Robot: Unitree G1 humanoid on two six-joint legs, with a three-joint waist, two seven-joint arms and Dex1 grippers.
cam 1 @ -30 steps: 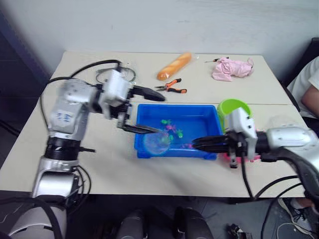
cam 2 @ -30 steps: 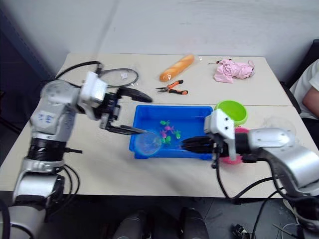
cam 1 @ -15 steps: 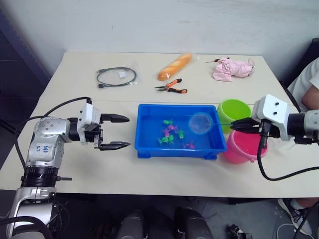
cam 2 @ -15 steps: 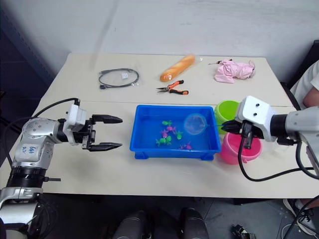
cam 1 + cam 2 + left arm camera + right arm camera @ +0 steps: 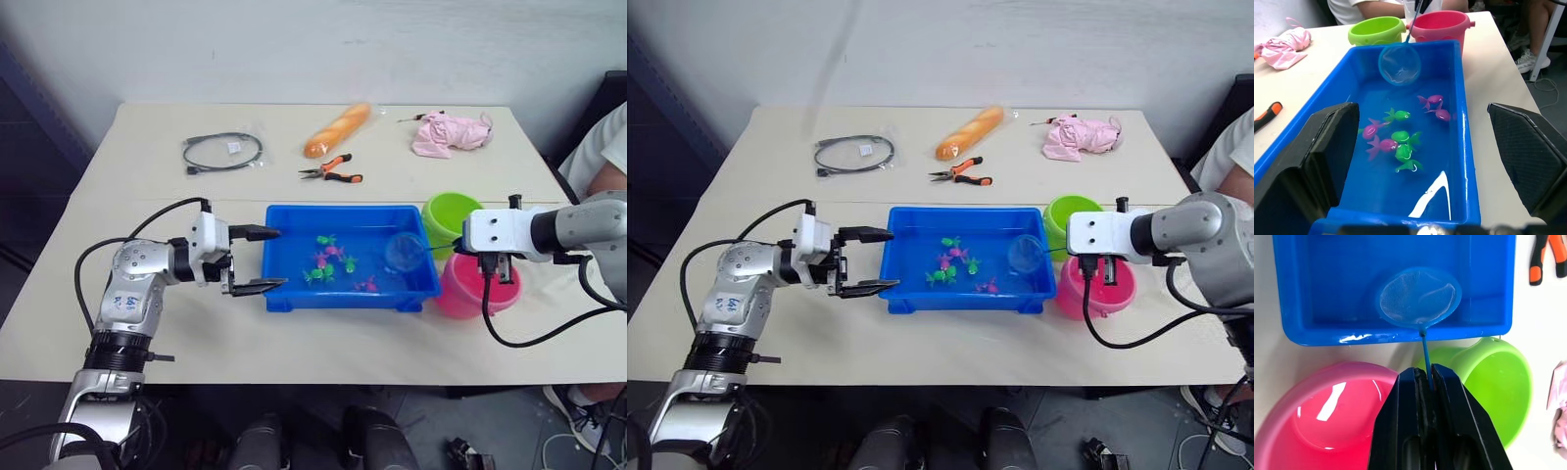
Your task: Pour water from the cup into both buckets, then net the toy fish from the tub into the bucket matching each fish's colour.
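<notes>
Netting step in hand: right gripper (image 5: 1426,382), fingers pinched on net handle (image 5: 1425,352), net hoop (image 5: 404,252) empty over tub (image 5: 294,294) end nearest buckets (image 5: 453,217). Left gripper (image 5: 257,259) fingers spread, just beside tub's other end. Next, prob.: dip hoop twd fish (image 5: 1400,147) mid-tub, scoop one.

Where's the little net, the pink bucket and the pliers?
net (image 5: 1418,297), right wrist view, on the mesh.
pink bucket (image 5: 1327,406), right wrist view, on its inside wall.
pliers (image 5: 343,177), left eye view, on an orange handle.
</notes>
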